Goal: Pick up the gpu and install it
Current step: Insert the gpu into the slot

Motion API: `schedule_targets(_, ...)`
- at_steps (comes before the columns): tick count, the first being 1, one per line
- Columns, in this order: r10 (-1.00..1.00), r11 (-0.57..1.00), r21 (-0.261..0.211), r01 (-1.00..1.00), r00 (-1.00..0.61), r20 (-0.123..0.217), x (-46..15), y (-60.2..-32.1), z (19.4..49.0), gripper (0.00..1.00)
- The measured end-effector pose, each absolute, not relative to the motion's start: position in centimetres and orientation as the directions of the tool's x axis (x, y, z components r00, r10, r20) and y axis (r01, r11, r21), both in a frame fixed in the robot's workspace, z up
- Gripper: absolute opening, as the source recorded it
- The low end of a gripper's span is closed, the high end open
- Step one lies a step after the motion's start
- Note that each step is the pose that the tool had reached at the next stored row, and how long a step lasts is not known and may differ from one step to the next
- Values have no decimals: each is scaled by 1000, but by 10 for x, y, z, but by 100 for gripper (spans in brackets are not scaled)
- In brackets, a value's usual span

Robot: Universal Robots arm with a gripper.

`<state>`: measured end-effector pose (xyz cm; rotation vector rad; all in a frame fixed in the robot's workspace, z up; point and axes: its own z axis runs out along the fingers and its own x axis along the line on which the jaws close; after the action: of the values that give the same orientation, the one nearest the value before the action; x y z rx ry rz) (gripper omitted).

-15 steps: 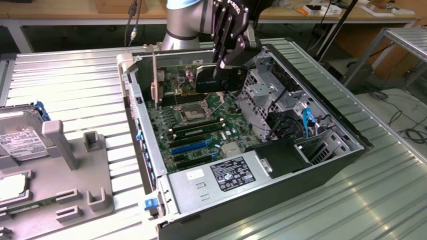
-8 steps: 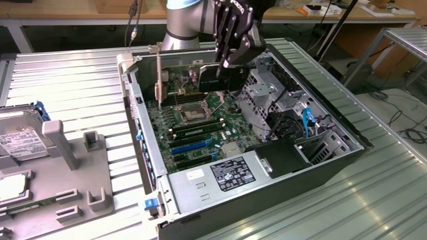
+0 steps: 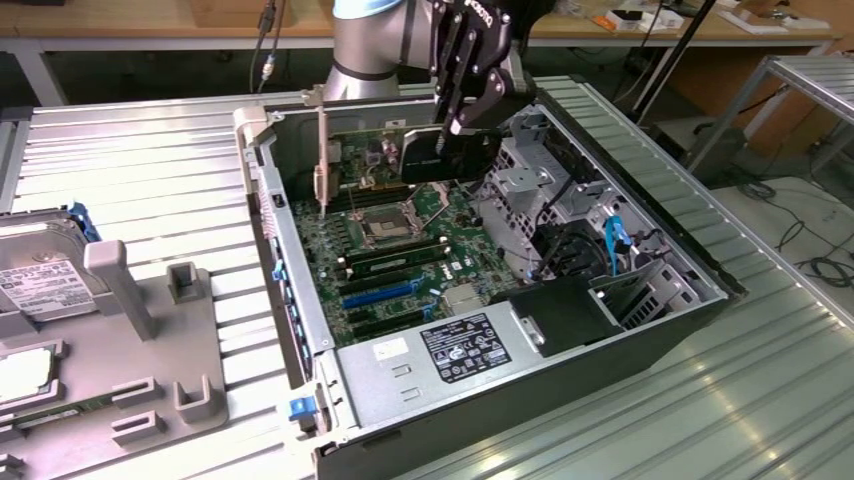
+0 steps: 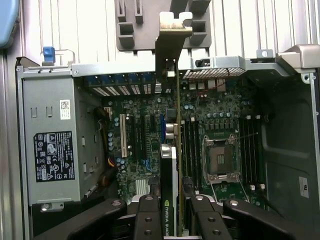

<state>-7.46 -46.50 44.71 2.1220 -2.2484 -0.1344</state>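
The gpu is a thin dark card with a silvery end bracket, and it is held on edge above the open computer case, over the motherboard. My gripper is shut on the card's far end from above. In the wrist view the gpu runs edge-on between my fingers, and its bracket reaches over the case's rear wall. My gripper clamps it from both sides. The card's lower edge touches no slot.
Green memory sticks and the bare CPU socket lie beside the card. The power supply fills the case's near end, with drive bays at the exterior view's right. A grey fixture with a hard drive lies outside the case.
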Motion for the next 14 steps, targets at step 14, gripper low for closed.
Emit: schedule_targets(14,-998,56,95,-994,-59,-26,-75,-465,444,27)
